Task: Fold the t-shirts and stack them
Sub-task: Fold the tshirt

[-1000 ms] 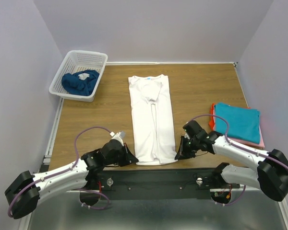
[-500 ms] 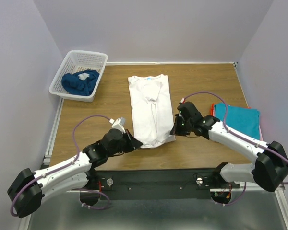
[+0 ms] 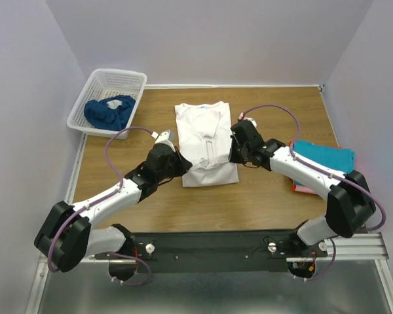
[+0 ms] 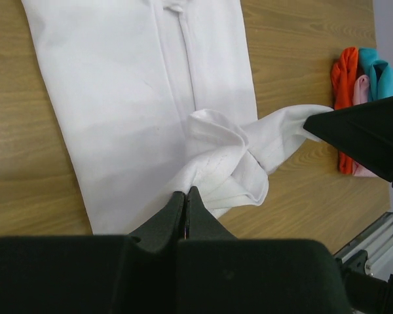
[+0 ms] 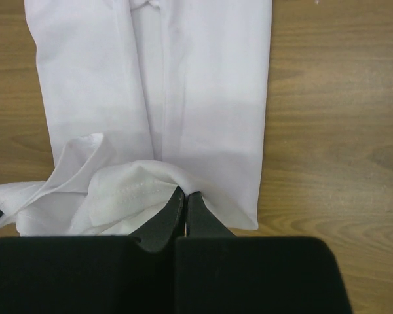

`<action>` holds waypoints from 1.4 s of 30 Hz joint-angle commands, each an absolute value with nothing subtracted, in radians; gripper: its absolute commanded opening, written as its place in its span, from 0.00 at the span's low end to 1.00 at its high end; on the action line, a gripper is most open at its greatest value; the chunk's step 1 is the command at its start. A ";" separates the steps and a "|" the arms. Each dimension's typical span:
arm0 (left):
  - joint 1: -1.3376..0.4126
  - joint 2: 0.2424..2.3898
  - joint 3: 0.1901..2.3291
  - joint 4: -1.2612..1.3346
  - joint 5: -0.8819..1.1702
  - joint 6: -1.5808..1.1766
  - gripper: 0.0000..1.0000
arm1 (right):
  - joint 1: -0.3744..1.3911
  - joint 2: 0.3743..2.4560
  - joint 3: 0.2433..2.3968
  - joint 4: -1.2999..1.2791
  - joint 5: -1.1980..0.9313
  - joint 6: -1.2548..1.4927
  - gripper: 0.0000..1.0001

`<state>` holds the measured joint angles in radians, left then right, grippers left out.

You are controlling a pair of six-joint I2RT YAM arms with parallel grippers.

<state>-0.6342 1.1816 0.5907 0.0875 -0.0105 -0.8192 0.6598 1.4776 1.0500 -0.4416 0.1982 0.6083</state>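
Note:
The white t-shirt (image 3: 206, 140) lies lengthwise on the table's middle, neck at the far end, its near hem lifted and doubled back over its body. My left gripper (image 3: 182, 165) is shut on the hem's left corner (image 4: 209, 167). My right gripper (image 3: 234, 156) is shut on the hem's right corner (image 5: 144, 180). Both hold the hem a little above the shirt's middle. A folded stack with the teal t-shirt (image 3: 324, 160) on top, and red-orange and pink beneath, lies at the right. The dark blue t-shirt (image 3: 109, 111) is bundled in the basket.
The white lattice basket (image 3: 108, 101) stands at the far left corner. Bare wood table (image 3: 275, 111) surrounds the shirt. The stack's orange and pink edges show in the left wrist view (image 4: 350, 78). Grey walls close in on three sides.
Both grippers have carried the white shirt's near hem away from the table's front edge toward the neck, so the shirt now lies folded shorter. Both arms have stretched forward.

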 commanded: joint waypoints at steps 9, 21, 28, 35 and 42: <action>-0.531 1.344 0.730 0.138 -0.005 -0.686 0.00 | 0.574 1.612 1.193 -0.364 0.195 0.545 0.01; -0.439 1.515 0.836 0.181 0.107 -0.612 0.00 | 0.508 1.767 1.314 -0.325 0.118 0.517 0.01; -0.407 1.626 0.902 0.176 0.150 -0.591 0.00 | 0.489 1.830 1.353 -0.321 0.124 0.512 0.01; -0.380 1.673 0.919 0.179 0.159 -0.572 0.00 | 0.476 1.896 1.397 -0.318 0.109 0.503 0.01; -0.377 1.738 0.948 0.190 0.179 -0.566 0.08 | 0.453 1.953 1.427 -0.314 0.098 0.503 0.02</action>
